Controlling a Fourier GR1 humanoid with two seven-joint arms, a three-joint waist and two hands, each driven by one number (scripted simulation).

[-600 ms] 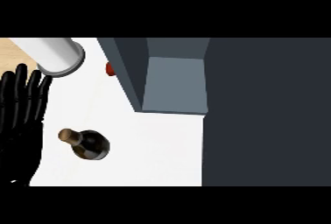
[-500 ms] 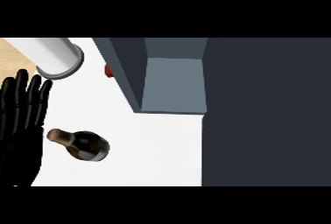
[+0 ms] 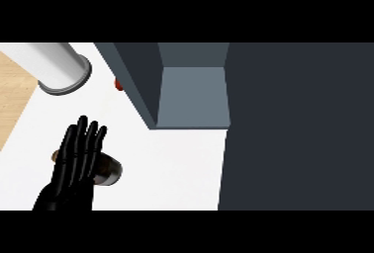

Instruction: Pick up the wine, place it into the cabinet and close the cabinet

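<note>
1. Rising from the lower edge of the head view, the left hand [image 3: 73, 163] lay over the wine bottle [image 3: 108, 170], fingers [image 3: 82, 136] straight and close together, pointing up the picture away from the robot.
2. Its fingers were not curled round anything; whether the palm actually touched the bottle beneath could not be told.
3. The wine bottle stood upright on the white counter [image 3: 175, 168], mostly hidden under that hand. Its dark round base stuck out just right of the hand, and a small brown bit of its neck end [image 3: 55, 156] showed just left of the hand.
4. Relative to the bottle, the cabinet [image 3: 191, 99] stood farther back and to the right, well apart from it, its grey inside visible between dark walls.
5. A large dark panel [image 3: 296, 128], seemingly the cabinet's open door, filled the area right of the bottle, from the near edge to the far one.
6. Beyond the bottle, against the cabinet's left wall, a small red object [image 3: 118, 85] showed partly; what it was could not be told.
7. Farthest back and left of the bottle, a white cylinder with a grey rim [image 3: 58, 66] lay tilted across the counter's edge, next to pale wooden flooring [image 3: 15, 94].
</note>
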